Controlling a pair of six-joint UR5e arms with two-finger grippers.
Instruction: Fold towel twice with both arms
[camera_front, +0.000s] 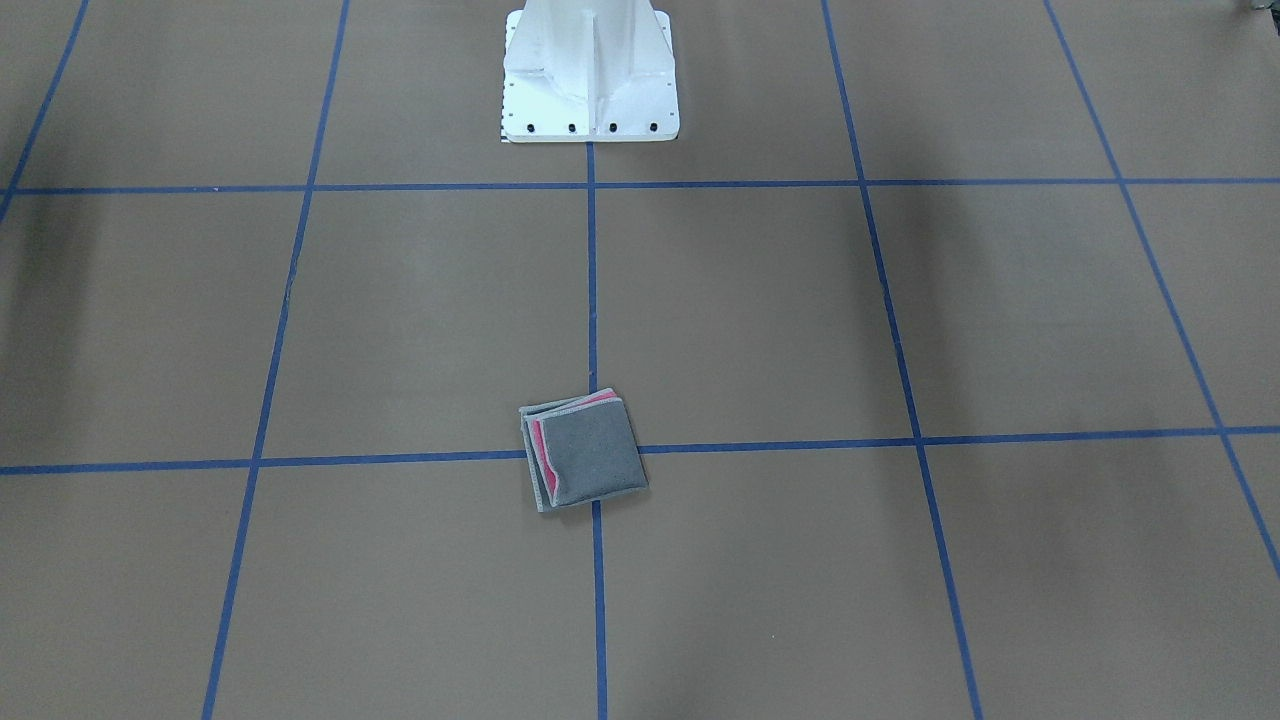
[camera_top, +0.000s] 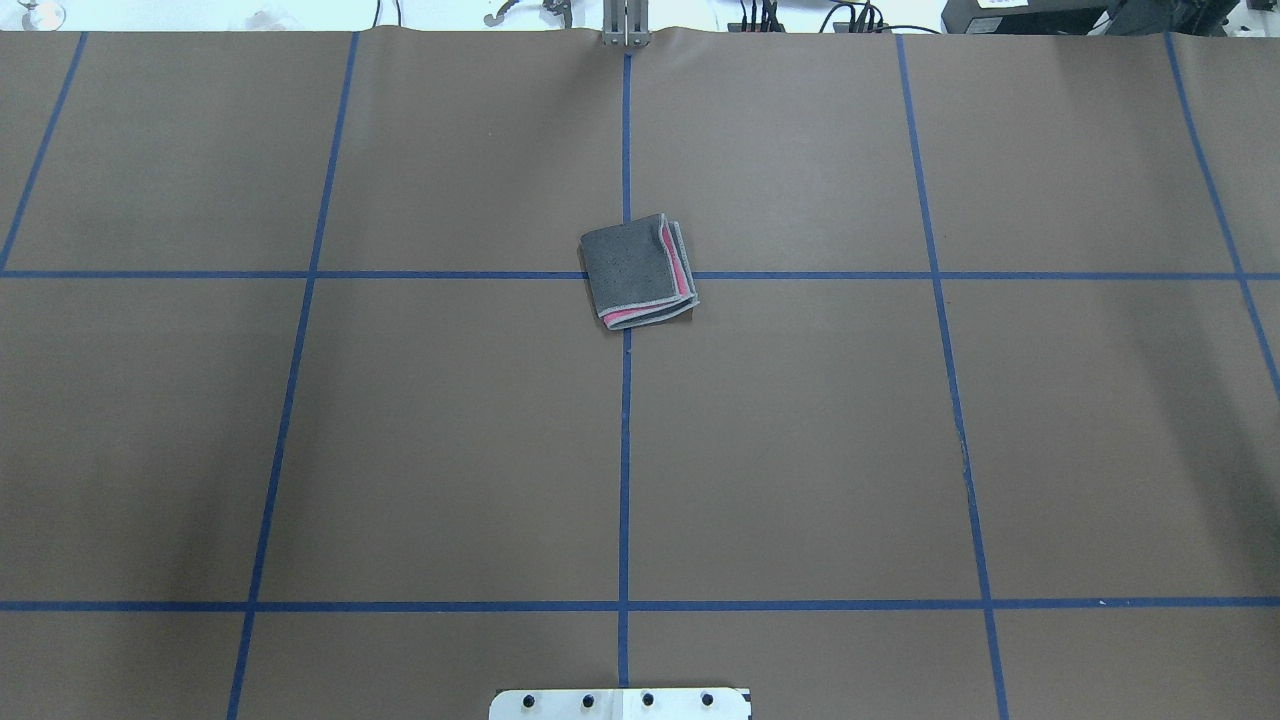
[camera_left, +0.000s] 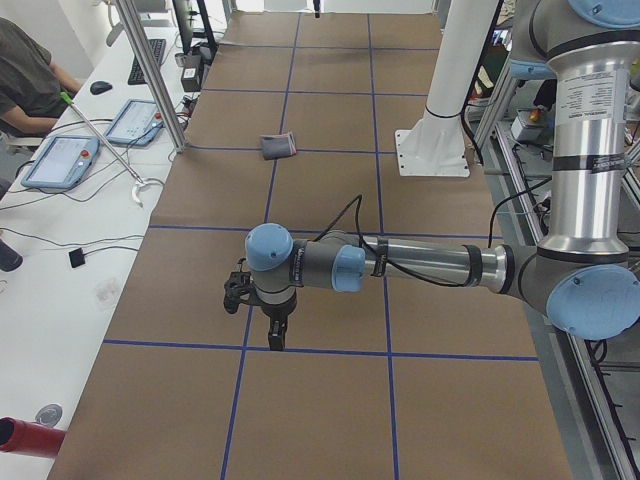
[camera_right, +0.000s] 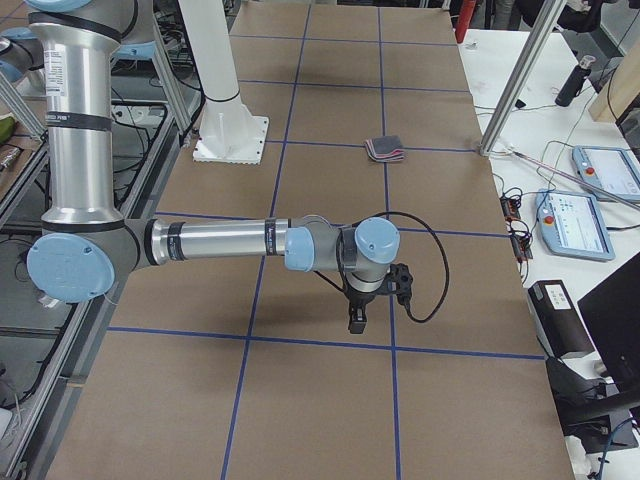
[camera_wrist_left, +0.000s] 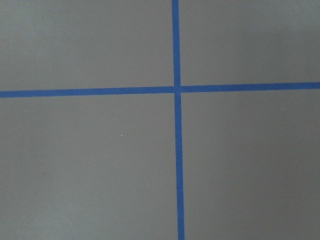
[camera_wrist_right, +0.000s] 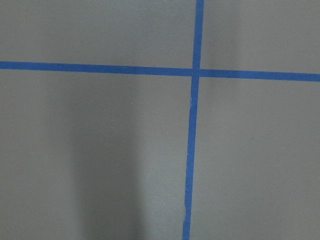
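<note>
The towel (camera_front: 590, 452) lies folded into a small square on the brown table, grey face up, with pink layers showing at two edges. It sits on a crossing of blue tape lines (camera_top: 635, 270). Neither arm touches it. In the exterior left view the left gripper (camera_left: 275, 338) hangs low over the table, far from the towel (camera_left: 278, 146). In the exterior right view the right gripper (camera_right: 357, 322) hangs likewise, far from the towel (camera_right: 386, 148). I cannot tell whether either gripper is open or shut. Both wrist views show only table and tape.
The white pedestal base (camera_front: 590, 90) stands at the robot's edge of the table. A side bench holds tablets (camera_left: 60, 160) and cables, with a person (camera_left: 25, 75) seated there. Metal frame posts (camera_left: 150, 70) rise at the table's far edge.
</note>
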